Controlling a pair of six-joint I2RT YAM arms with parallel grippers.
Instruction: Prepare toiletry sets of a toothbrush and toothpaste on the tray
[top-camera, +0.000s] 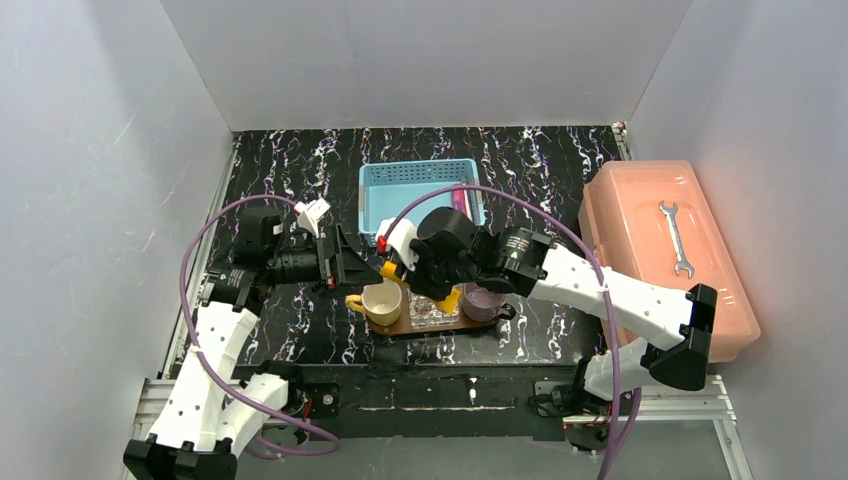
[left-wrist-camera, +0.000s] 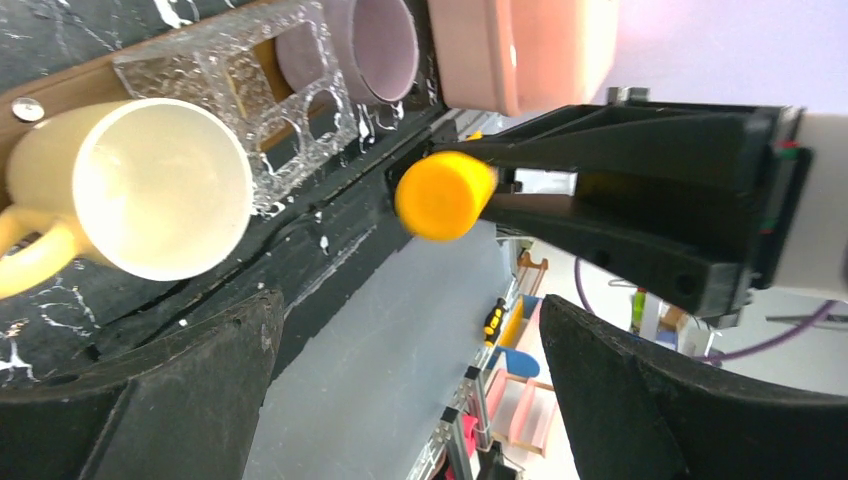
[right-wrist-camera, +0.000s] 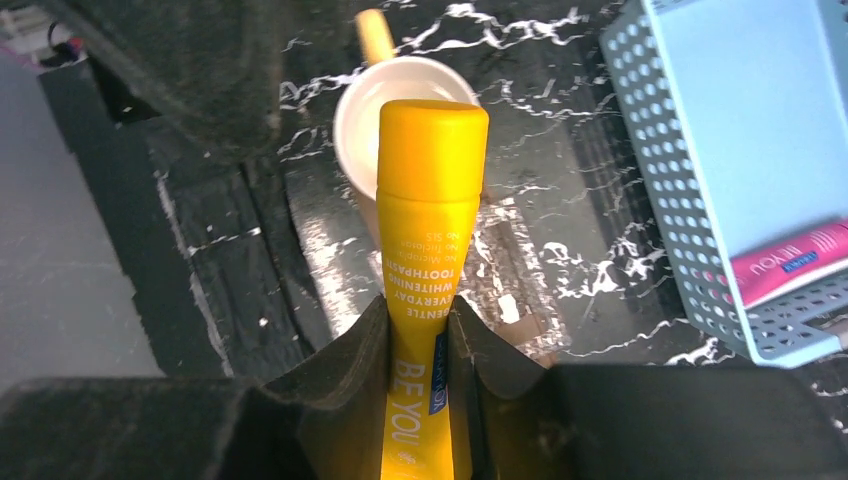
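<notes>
Nearest to me, close to the table's near edge and about midway along it, lies the tray (top-camera: 400, 327). It carries a cream cup (top-camera: 382, 302) at its left end, a lilac cup (top-camera: 483, 300) at its right end and a clear glass holder (top-camera: 432, 310) between them.

High above the tray, my right gripper (top-camera: 425, 282) is clenched on the lower body of the yellow toothpaste (right-wrist-camera: 430, 200). The tube lies roughly level, and its cap points left. From the right wrist I see that cap over the cream cup's mouth. I cannot tell from any view how high it hangs above the cup.

My left gripper (top-camera: 347, 266) hovers over the table beside the tray's left end, with its jaws spread wide and nothing in them. In its wrist view the yellow cap faces straight at me in the gap between the two fingers, not touching either.

Further back, near the middle of the table's far edge, sits the light-blue basket (top-camera: 370, 195). The magenta toothpaste (top-camera: 462, 200) lies inside it against the right wall.

Along the table's right edge stands the salmon-pink box (top-camera: 640, 230), with a wrench (top-camera: 677, 237) lying on its lid.
</notes>
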